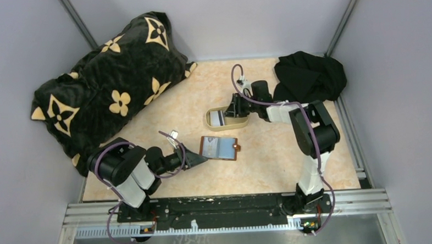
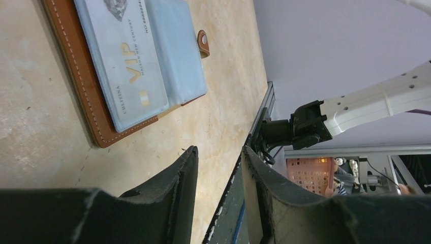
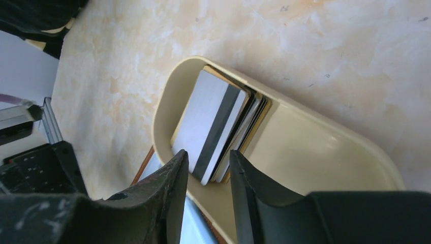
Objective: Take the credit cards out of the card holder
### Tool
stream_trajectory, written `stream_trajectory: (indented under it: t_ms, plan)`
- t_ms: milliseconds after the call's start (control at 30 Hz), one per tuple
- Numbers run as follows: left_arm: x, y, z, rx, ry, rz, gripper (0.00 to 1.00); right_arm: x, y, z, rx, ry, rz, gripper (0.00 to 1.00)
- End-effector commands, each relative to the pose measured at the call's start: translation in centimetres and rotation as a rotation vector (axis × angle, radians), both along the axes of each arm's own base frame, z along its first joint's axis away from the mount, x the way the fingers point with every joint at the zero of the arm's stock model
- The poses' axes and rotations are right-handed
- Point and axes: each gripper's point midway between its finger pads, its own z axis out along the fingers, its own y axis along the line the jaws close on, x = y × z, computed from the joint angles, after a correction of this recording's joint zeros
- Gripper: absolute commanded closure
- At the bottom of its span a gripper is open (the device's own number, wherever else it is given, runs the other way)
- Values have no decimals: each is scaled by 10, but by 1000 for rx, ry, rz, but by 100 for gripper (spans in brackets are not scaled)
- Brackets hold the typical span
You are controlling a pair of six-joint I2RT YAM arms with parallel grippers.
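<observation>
While left claw (image 2: pixel 219 152) and right claw (image 3: pixel 208 155) gape empty, credit cards (image 3: pixel 213 122) hug tray (image 3: pixel 172 91) wall.

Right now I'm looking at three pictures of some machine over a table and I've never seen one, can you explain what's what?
These are two robot arms bolted at the near edge of a table. The wide picture looks down from above and behind them; the other two come from a camera on each wrist, so the prongs at the bottom are that arm's jaws. On the table lie an open brown card holder with a VIP card in its sleeve, a tan tray holding a stack of cards, a flowered cushion and a black cloth. The left arm reaches beside the holder, the right arm over the tray. Both pairs of jaws stand apart, holding nothing.
</observation>
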Motion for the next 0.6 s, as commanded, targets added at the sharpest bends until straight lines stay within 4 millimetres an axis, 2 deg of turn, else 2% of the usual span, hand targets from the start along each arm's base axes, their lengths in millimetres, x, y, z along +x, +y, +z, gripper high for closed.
stream_trajectory:
  t_ms: [0, 67, 100, 167, 267, 367, 500, 567]
  plan:
    - [11, -1, 40, -97, -198, 21, 56, 17, -4, 87, 68, -281, -80, 64]
    - [19, -4, 34, -82, -173, 35, 56, 14, -8, 102, 64, -330, -109, 65]
    - [22, -4, 33, -79, -175, 41, 56, 10, -10, 118, 69, -371, -125, 66]
    - [29, -6, 33, -74, -185, 51, 56, -2, -6, 131, 74, -399, -116, 69]
    - [39, -8, 33, -63, -196, 52, 56, -30, 5, 132, 65, -404, -64, 89]
    - [50, -9, 29, -35, -194, 60, 56, -66, 19, 110, 32, -364, -1, 99]
    - [64, -8, 12, 38, -158, 85, 54, -112, 24, 68, 29, -275, 15, 100]
    - [69, -7, 5, 69, -149, 99, 52, -127, 25, 53, 50, -226, 11, 100]
